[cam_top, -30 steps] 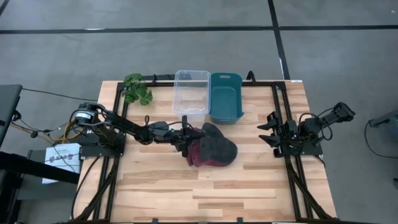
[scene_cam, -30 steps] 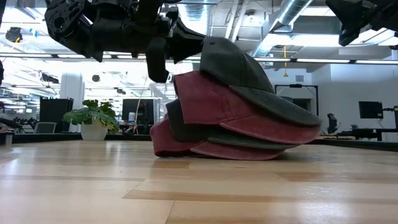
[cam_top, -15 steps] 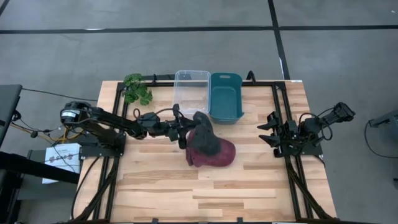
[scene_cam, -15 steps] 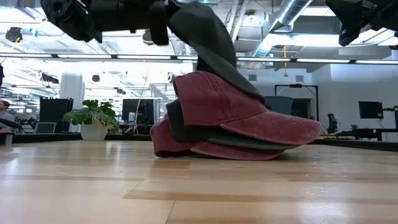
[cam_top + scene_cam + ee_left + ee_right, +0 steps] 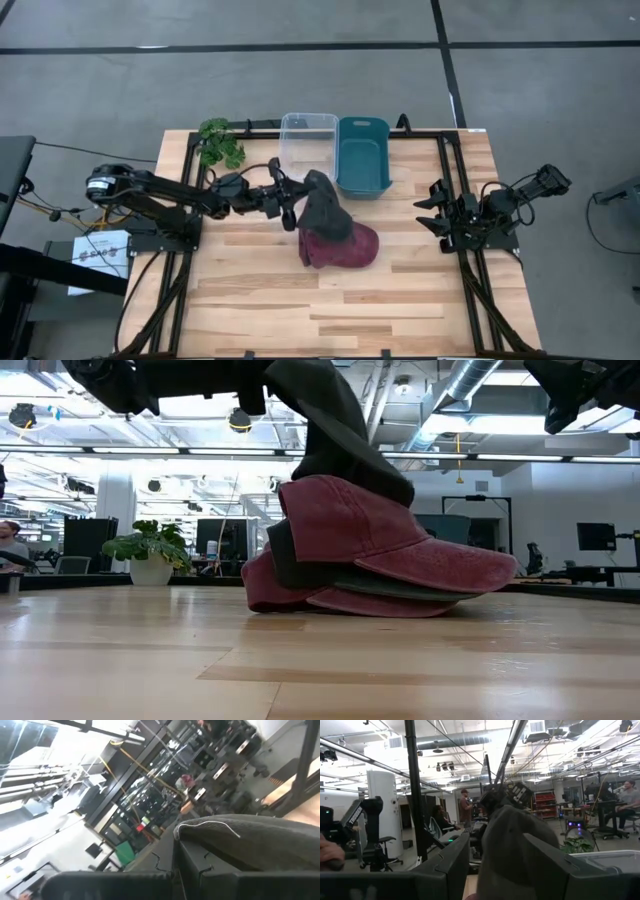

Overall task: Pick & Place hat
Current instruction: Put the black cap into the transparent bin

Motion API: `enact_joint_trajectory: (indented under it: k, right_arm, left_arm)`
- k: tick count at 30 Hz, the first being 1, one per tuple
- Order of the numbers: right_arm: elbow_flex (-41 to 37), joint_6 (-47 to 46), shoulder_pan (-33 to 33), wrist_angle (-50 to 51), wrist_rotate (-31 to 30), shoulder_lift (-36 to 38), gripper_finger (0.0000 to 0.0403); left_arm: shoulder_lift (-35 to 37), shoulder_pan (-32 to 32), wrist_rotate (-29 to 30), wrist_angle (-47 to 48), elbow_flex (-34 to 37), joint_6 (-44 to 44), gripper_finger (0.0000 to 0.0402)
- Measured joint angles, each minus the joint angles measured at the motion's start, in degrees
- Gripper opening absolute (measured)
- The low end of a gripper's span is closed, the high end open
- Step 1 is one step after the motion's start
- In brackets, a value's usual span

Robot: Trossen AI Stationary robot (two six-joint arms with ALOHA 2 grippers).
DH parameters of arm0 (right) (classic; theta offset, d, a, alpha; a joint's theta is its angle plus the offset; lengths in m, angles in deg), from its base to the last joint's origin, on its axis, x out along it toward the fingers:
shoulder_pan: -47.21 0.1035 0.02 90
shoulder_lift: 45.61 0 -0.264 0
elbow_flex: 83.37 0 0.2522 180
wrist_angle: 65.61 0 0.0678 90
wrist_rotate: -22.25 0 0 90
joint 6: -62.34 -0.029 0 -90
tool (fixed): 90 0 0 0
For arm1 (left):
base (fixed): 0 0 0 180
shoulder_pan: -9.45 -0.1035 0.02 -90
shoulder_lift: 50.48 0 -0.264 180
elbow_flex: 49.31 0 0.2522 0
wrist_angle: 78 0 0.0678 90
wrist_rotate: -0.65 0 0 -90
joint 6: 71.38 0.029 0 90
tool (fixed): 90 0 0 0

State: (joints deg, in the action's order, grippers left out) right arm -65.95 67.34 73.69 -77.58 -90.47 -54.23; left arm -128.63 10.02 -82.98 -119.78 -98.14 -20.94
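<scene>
A dark grey cap point(image 5: 322, 207) hangs from my left gripper point(image 5: 291, 199), which is shut on it above the left side of the cap pile. In the low view the grey cap point(image 5: 335, 420) slants down to the top maroon cap point(image 5: 380, 530). The pile point(image 5: 342, 246) lies at the table's middle, with maroon caps and another dark one stacked brim on brim. My right gripper point(image 5: 432, 208) waits open at the table's right edge, and the grey cap point(image 5: 512, 855) shows far off between its fingers. My left gripper pinches the grey cap by its stitched edge point(image 5: 212, 826) on the side facing the table's left. The fingers point(image 5: 187, 865) come about level from the left. The cap hangs tilted below them, its lower end point(image 5: 375, 475) down at the top maroon cap's crown.
A clear bin point(image 5: 308, 146) and a teal bin point(image 5: 362, 155) stand side by side at the far edge, just beyond the gripper. A small plant point(image 5: 220, 143) sits at the far left corner. Bare wood lies on the near half of the table point(image 5: 330, 310).
My left gripper has risen and drawn back toward the far-left, keeping its hold. The grey cap, which lay on top of the pile, has been peeled up and tipped to hang steeply, its held edge highest. The maroon pile beneath has stayed where it was.
</scene>
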Motion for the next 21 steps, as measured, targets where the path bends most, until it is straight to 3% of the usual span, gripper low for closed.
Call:
enact_joint_trajectory:
  k: [11,21]
  right_arm:
    - [0.0,0.0,0.0,0.01,0.0,-0.01,0.017]
    - [0.0,0.02,0.0,0.01,-0.01,-0.01,0.017]
  left_arm:
    - [5.54,-4.65,0.02,3.34,0.0,-0.34,0.0011]
    - [11.89,-5.23,0.02,4.78,0.0,-0.3,0.0011]
